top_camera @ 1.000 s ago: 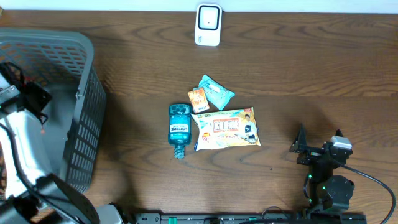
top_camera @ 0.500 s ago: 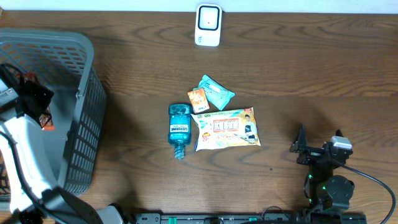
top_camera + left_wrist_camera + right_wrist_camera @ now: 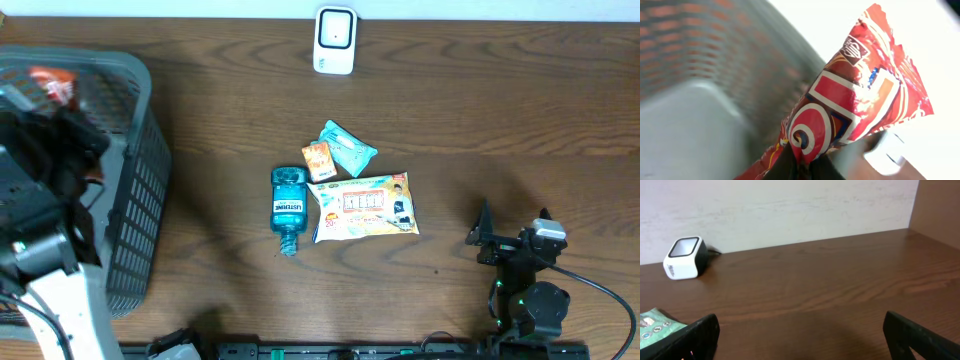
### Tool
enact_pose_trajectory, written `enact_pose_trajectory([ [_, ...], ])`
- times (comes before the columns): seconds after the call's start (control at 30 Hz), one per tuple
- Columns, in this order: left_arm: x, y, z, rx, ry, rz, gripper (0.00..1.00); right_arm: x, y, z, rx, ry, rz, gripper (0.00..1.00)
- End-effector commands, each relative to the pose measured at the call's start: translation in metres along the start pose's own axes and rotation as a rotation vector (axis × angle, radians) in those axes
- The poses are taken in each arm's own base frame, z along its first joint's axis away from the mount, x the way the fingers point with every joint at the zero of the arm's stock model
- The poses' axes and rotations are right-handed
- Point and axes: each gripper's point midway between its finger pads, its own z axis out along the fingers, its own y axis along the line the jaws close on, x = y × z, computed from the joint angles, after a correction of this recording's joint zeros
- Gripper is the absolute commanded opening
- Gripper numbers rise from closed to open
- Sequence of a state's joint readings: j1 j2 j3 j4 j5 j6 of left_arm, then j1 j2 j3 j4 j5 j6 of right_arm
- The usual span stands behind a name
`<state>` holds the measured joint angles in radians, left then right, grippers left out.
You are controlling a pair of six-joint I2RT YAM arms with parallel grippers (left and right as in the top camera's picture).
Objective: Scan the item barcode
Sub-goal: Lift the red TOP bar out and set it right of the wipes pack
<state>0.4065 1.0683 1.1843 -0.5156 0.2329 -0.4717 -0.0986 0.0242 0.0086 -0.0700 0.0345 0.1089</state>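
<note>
At the far left of the overhead view, my own black left arm covers much of the grey plastic mesh basket (image 3: 135,190). The red and white crinkled snack packet (image 3: 48,84) is only a blurred smear in the upper left corner, above the basket's rim.

My left wrist camera shows that packet filling the middle and right of the frame. The basket wall behind it is out of focus and the background is washed out to white. The print is swirls and a small badge, and I cannot tell whether a barcode faces me. My left gripper (image 3: 802,166) is cut off by the bottom edge, its jaws pinched tight on the packet's lower end.

In the middle of the dark brown wooden table (image 3: 520,120) lie a blue mouthwash bottle (image 3: 287,208), a small orange box (image 3: 318,160), a teal soft packet (image 3: 348,148) and a flat yellow and white pouch (image 3: 365,207), all clustered and touching. The white boxy barcode scanner (image 3: 334,41) stands at the top centre, well apart from the packet I hold.

At the lower right, my right gripper (image 3: 802,340) shows only two dark fingertips (image 3: 700,336) in the bottom corners of its wrist view. They are spread wide, holding and touching nothing.
</note>
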Motion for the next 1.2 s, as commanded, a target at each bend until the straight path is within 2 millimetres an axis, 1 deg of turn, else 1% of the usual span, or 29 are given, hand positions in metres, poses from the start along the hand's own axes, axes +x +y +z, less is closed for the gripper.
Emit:
enact_pose_trajectory([
  [0.0,0.015,-0.05,-0.019,0.164,0.027,0.047,0.07,0.001,-0.001,0.0,0.003,-0.001,-0.013,0.99],
  [0.1,0.027,-0.084,-0.031,0.272,0.035,0.097,0.07,0.001,-0.001,0.0,0.003,-0.001,-0.013,0.99],
  [0.17,0.035,-0.103,-0.037,0.332,0.047,0.123,0.07,0.001,-0.001,0.0,0.003,-0.001,-0.013,0.99],
  [0.2,0.044,-0.117,-0.041,0.378,0.065,0.144,0.07,0.001,-0.001,0.0,0.003,-0.001,-0.013,0.99],
  [0.27,0.059,-0.134,-0.044,0.429,0.101,0.17,0.07,0.001,-0.001,0.0,0.003,-0.001,-0.013,0.99],
  [0.33,0.08,-0.152,-0.046,0.479,0.16,0.202,0.07,0.001,-0.001,0.0,0.003,-0.001,-0.013,0.99],
  [0.37,0.095,-0.161,-0.045,0.501,0.201,0.221,0.07,0.001,-0.001,0.0,0.003,-0.001,-0.013,0.99],
  [0.43,0.117,-0.171,-0.04,0.519,0.262,0.248,0.07,0.001,-0.001,0.0,0.003,-0.001,-0.013,0.99],
  [0.47,0.141,-0.181,-0.035,0.531,0.327,0.275,0.07,0.001,-0.001,0.0,0.003,-0.001,-0.013,0.99],
  [0.53,0.167,-0.189,-0.028,0.54,0.394,0.304,0.07,0.001,-0.001,0.0,0.003,-0.001,-0.013,0.99],
  [0.6,0.198,-0.202,-0.022,0.56,0.464,0.342,0.07,0.001,-0.001,0.0,0.003,-0.001,-0.013,0.99],
  [0.63,0.209,-0.209,-0.02,0.574,0.483,0.355,0.07,0.001,-0.001,0.0,0.003,-0.001,-0.013,0.99],
  [0.67,0.221,-0.217,-0.017,0.593,0.498,0.365,0.07,0.001,-0.001,0.0,0.003,-0.001,-0.013,0.99],
  [0.73,0.249,-0.244,-0.012,0.657,0.52,0.37,0.07,0.001,-0.001,0.0,0.003,-0.001,-0.013,0.99],
  [0.77,0.261,-0.254,-0.011,0.68,0.53,0.355,0.07,0.001,-0.001,0.0,0.003,-0.001,-0.013,0.99],
  [0.8,0.267,-0.26,-0.009,0.69,0.537,0.342,0.07,0.001,-0.001,0.0,0.003,-0.001,-0.013,0.99],
  [0.83,0.282,-0.273,-0.006,0.71,0.559,0.296,0.07,0.001,-0.001,0.0,0.003,-0.001,-0.013,0.99],
  [0.87,0.297,-0.281,-0.002,0.715,0.586,0.249,0.07,0.001,-0.001,0.0,0.003,-0.001,-0.013,0.99],
  [0.9,0.309,-0.287,0.001,0.711,0.615,0.196,0.07,0.001,-0.001,0.0,0.003,-0.001,-0.013,0.99],
  [0.93,0.329,-0.293,0.005,0.697,0.664,0.123,0.07,0.001,-0.001,0.0,0.003,-0.001,-0.013,0.99],
  [0.97,0.34,-0.296,0.007,0.686,0.69,0.083,0.07,0.001,-0.001,0.0,0.003,-0.001,-0.013,0.99],
  [1.03,0.376,-0.3,0.01,0.64,0.781,-0.026,0.07,0.001,-0.001,0.0,0.003,-0.001,-0.013,0.99],
  [1.1,0.407,-0.301,0.007,0.601,0.852,-0.093,0.07,0.001,-0.001,0.0,0.003,-0.001,-0.013,0.99],
  [1.17,0.437,-0.301,-0.001,0.571,0.918,-0.131,0.08,0.001,-0.001,0.0,0.003,-0.001,-0.013,0.99],
])
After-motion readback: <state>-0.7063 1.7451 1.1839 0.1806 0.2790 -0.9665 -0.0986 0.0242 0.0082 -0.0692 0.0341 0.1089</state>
